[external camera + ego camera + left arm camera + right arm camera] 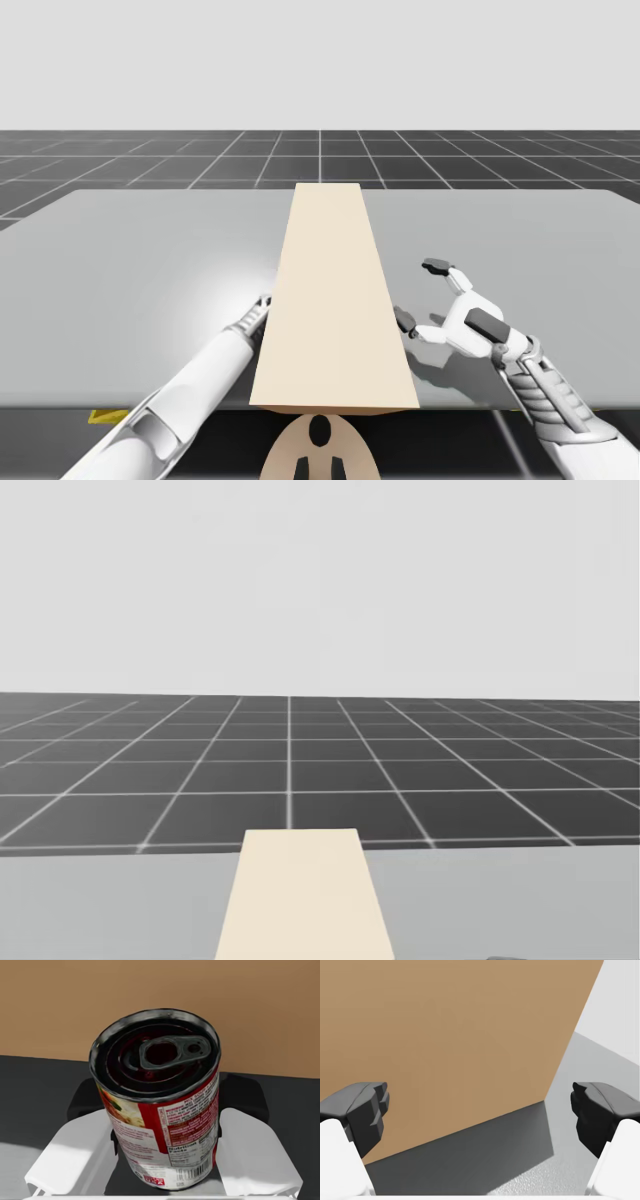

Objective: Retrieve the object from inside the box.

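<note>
A long tan box (333, 300) lies down the middle of the grey table (130, 270); its top also shows in the head view (305, 900). My left arm (200, 375) reaches up to the box's left side, where its hand is hidden. In the left wrist view, my left gripper (165, 1107) is shut on a red and white can (165, 1125) with a dark pull-tab lid, standing upright between the fingers (80, 1105), the brown box wall (160, 1005) behind it. My right gripper (420, 293) is open just right of the box, facing its side wall (450, 1045).
A small yellow piece (105, 415) lies at the table's front edge by my left arm. Bare table surface (540, 250) stretches on both sides of the box. A dark gridded floor (300, 770) lies beyond the far edge.
</note>
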`<control>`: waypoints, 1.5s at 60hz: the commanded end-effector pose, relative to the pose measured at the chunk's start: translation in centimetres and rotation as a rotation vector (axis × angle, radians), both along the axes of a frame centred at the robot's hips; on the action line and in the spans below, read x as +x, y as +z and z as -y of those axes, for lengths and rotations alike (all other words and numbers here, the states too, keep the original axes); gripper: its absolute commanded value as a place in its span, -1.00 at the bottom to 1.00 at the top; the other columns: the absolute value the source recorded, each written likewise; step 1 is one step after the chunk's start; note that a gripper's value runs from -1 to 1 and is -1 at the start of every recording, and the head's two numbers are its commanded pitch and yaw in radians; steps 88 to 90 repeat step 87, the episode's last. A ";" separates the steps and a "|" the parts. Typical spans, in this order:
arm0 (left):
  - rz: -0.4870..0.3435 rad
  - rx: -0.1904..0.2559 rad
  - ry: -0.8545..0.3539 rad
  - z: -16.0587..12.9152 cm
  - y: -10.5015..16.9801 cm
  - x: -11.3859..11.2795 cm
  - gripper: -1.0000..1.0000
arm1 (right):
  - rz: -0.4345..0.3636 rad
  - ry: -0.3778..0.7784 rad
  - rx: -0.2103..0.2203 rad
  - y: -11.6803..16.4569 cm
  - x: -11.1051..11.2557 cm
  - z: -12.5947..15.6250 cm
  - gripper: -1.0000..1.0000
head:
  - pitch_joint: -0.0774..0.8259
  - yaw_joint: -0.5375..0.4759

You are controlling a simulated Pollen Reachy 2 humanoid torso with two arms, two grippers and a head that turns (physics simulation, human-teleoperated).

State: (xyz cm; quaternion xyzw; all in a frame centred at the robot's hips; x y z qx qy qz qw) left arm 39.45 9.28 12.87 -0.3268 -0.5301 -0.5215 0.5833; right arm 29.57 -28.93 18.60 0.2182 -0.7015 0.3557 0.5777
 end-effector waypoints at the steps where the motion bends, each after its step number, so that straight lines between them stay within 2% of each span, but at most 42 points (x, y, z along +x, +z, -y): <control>1: -0.011 -0.024 0.032 -1.6 0.5 -0.6 1.00 | -0.003 0.001 0.000 0.0 0.0 0.0 -1.00 | -0.77 -0.06; 18: 0.033 -0.025 0.155 -10.0 2.1 -3.1 1.00 | 0.000 0.002 0.012 0.2 -0.1 0.9 -1.00 | -0.80 -0.04; 26: 0.041 -0.053 0.218 -13.5 2.6 -4.4 1.00 | 0.000 0.001 0.015 0.2 -0.1 1.1 -1.00 | -0.81 -0.04; 34: 0.058 -0.080 0.268 -15.8 3.2 -4.9 1.00 | -0.001 0.001 0.016 0.2 -0.1 1.1 -1.00 | -0.83 -0.03; 50: 0.135 -0.119 0.368 -19.9 7.4 -4.4 1.00 | 0.000 -0.004 0.021 0.2 -0.1 1.4 -1.00 | -0.85 -0.03; 56: 0.166 -0.130 0.414 -21.4 9.3 -3.8 1.00 | 0.000 -0.005 0.022 0.2 0.0 1.5 -1.00 | -0.86 -0.03; 64: 0.199 -0.179 0.442 -22.6 12.5 -3.7 1.00 | -0.002 -0.006 0.019 0.1 0.0 1.5 -1.00 | -0.86 -0.04; 73: 0.284 -0.162 0.451 -22.5 16.5 -3.8 1.00 | -0.003 -0.006 0.019 0.1 0.0 1.5 -1.00 | -0.85 -0.04; 77: 0.330 -0.167 0.460 -22.6 19.2 -3.5 1.00 | -0.004 -0.005 0.019 0.0 0.0 1.5 -1.00 | -0.85 -0.04; 82: 0.390 -0.151 0.475 -22.9 22.4 -3.1 1.00 | -0.005 -0.007 0.016 0.0 0.1 1.5 -1.00 | -0.84 -0.06; 85: 0.414 -0.160 0.482 -23.1 24.2 -3.0 1.00 | -0.006 -0.007 0.017 0.0 0.1 1.6 -1.00 | -0.83 -0.06; 86: 0.436 -0.165 0.491 -23.3 25.5 -2.9 1.00 | -0.006 -0.006 0.017 0.0 0.1 1.6 -1.00 | -0.83 -0.07; 90: 0.444 -0.167 0.494 -23.3 26.0 -2.9 1.00 | -0.006 -0.006 0.017 0.0 0.1 1.6 -1.00 | -0.82 -0.07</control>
